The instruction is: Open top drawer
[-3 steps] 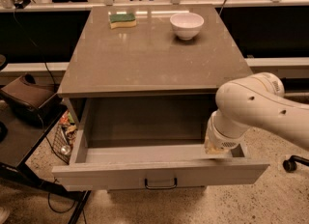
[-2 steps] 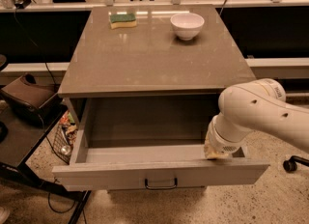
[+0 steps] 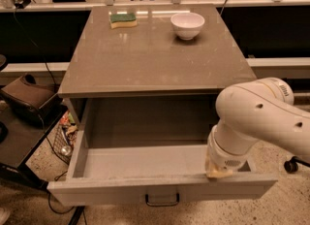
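Jaws: state cannot be told; they are the cream fingers at the end of the gripper (image 3: 219, 172), in view below the white, rounded robot arm (image 3: 261, 117).

Gripper position: at the top edge of the drawer front, toward its right end, touching or just above the rim; which of the two cannot be told.

Top drawer (image 3: 121, 192): light grey, wide, tall-fronted, plain grey inside. Stands pulled well out from under the grey-brown tabletop (image 3: 155, 64), its floor exposed and holding nothing visible. Long axis runs left to right across the view; travel axis runs toward the camera.

Small black bar handle (image 3: 162, 200): on the drawer front, centred, below and to the left of the gripper, apart from it.

Governing relation: the gripper lies at the front rim, right of the drawer's middle, so any further pull would load that side off centre, along the travel axis. Judged near or at full extension; little of the task appears left.

Beyond the drawer, on the tabletop: white ceramic bowl (image 3: 187, 24) at far right; green-and-yellow rectangular sponge (image 3: 123, 19) at far left.
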`<action>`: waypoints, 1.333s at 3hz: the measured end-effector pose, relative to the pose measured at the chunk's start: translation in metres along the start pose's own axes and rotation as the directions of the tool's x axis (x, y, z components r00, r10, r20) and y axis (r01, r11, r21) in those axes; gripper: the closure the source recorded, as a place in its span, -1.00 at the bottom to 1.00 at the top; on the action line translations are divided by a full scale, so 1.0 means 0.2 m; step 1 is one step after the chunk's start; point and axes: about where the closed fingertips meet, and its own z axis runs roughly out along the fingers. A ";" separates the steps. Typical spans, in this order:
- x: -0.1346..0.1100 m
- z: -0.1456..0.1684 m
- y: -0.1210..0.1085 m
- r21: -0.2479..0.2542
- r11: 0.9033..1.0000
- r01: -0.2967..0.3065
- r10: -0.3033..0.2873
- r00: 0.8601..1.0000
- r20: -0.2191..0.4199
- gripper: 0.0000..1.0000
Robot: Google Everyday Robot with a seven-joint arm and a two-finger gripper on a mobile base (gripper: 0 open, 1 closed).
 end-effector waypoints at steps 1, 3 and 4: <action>-0.05 -0.09 0.19 -0.057 0.998 -0.006 0.006 1.000 0.003 0.95; -0.04 -0.09 0.18 -0.048 0.999 -0.005 0.005 1.000 -0.001 0.04; -0.05 -0.13 0.12 0.008 1.000 0.011 -0.011 1.000 -0.012 -0.01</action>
